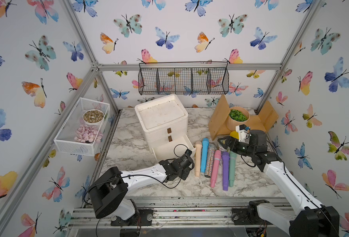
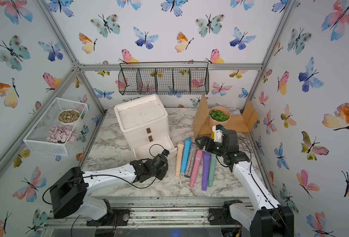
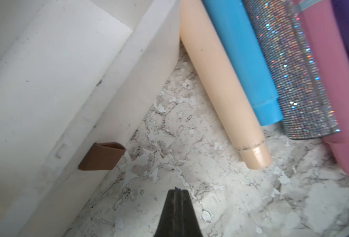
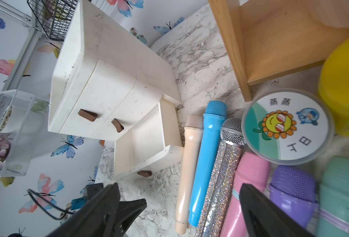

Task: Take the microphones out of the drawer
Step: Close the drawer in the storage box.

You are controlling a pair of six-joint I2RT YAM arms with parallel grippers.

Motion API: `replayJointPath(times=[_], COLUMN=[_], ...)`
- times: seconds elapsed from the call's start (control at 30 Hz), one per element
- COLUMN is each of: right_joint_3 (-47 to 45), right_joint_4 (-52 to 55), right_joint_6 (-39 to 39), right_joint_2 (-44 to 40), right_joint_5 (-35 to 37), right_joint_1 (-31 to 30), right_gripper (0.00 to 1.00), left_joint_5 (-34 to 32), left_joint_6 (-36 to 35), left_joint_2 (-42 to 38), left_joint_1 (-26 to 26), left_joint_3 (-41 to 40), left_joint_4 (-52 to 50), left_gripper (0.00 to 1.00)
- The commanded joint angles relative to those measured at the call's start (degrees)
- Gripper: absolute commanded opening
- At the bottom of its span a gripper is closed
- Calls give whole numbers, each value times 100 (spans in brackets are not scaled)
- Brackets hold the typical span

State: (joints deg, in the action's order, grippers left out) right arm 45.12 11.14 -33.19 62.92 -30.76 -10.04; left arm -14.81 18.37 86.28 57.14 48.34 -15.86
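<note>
Microphones point(image 1: 216, 164), six counted, were laid side by side on the marble tabletop point(image 1: 128, 143), between the three-drawer cabinet point(image 1: 161, 115) and the right edge, outside the open bottom drawer point(image 1: 169, 150). Butterfly-papered walls point(image 1: 190, 47) were seen around. The left gripper point(image 3: 176, 194) was seen with jaws pressed together, the right gripper point(image 4: 179, 184) with jaws spread apart.

Black wire basket point(image 1: 183, 82) on back wall; white mesh tray point(image 1: 73, 146) left; green plant pot point(image 1: 233, 126) in wooden stand point(image 1: 218, 117).
</note>
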Motion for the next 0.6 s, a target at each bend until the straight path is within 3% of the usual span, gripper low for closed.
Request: replayJointPath(times=[0.0, 0.57], right_joint_3=[-39, -206], right_joint_4=[-424, -514], right_joint_6=[-223, -223], right_joint_2=[-72, -122], right_joint_5=[-428, -483], right_joint_1=[3, 3], right_gripper=[98, 98], left_joint_5=[-839, -2570], left_joint_6=[310, 611], left_joint_2=[363, 1602], left_joint_1=[42, 62], left_joint_3=[208, 1105], left_joint_4=[-182, -634], left_gripper=[0, 0])
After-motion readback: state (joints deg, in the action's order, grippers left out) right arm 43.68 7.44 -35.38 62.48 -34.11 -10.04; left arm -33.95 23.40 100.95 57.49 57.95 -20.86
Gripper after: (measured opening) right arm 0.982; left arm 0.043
